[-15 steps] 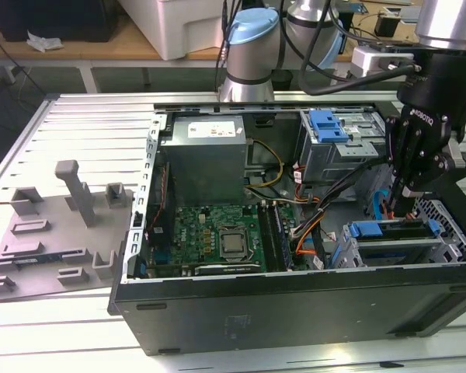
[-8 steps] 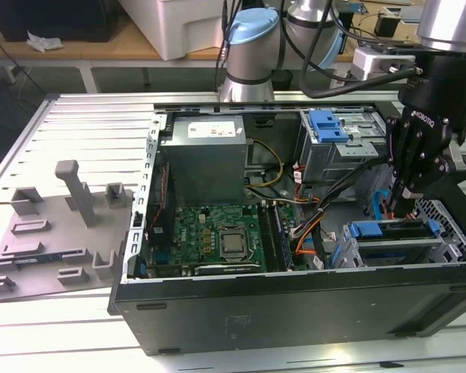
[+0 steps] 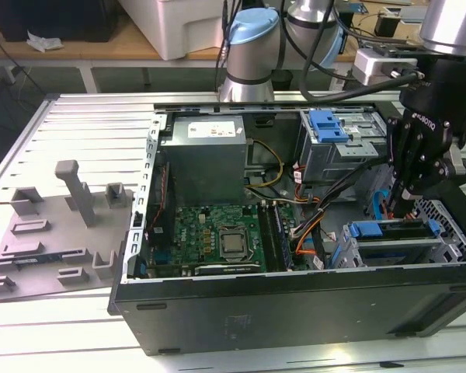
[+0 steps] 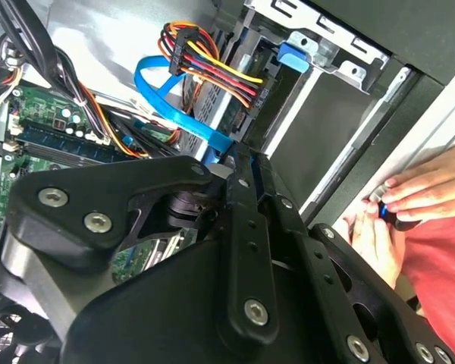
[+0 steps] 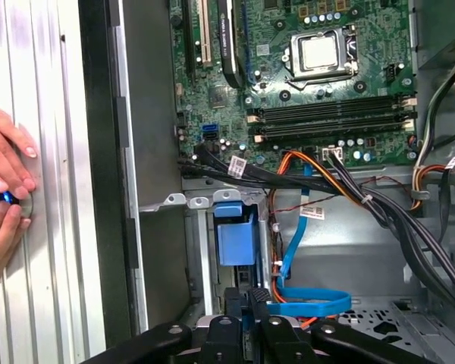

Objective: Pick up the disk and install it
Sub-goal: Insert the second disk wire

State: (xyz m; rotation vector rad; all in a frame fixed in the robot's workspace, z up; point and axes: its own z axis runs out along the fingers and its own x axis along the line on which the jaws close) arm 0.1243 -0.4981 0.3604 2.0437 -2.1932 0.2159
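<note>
Currently, pincer: the black two-fingered pincer [image 3: 400, 203] hangs low inside the open black-and-grey metal computer case [image 3: 295, 311], at the case's corner nearest the exterior view's right; its fingers look pressed close together, but whether they pinch anything I cannot tell.
Disk: the flat silver-grey disk with blue plastic rails [image 3: 392, 233] lies in the grey metal drive cage [image 3: 443, 233] at that same corner, just in front of the pincer, apparently already seated in its bay.
Why so placed: the arm stands upright behind the cage, with its fingers at the cables by the disk's end.
Cables: a flat blue data cable [image 5: 303, 303] and a bundle of orange, yellow and black wires [image 4: 212, 64] run beside the bay, just beside the fingers.
Board: the green motherboard with its square silver processor socket [image 5: 318, 53] lies on the case floor.
Person: two hands [image 5: 4, 197] rest on the bench beside the case wall, holding something small and blue.
Surface: a ribbed aluminium bench [image 3: 85, 124] carries the case and a grey plastic fixture plate [image 3: 54, 233].
</note>
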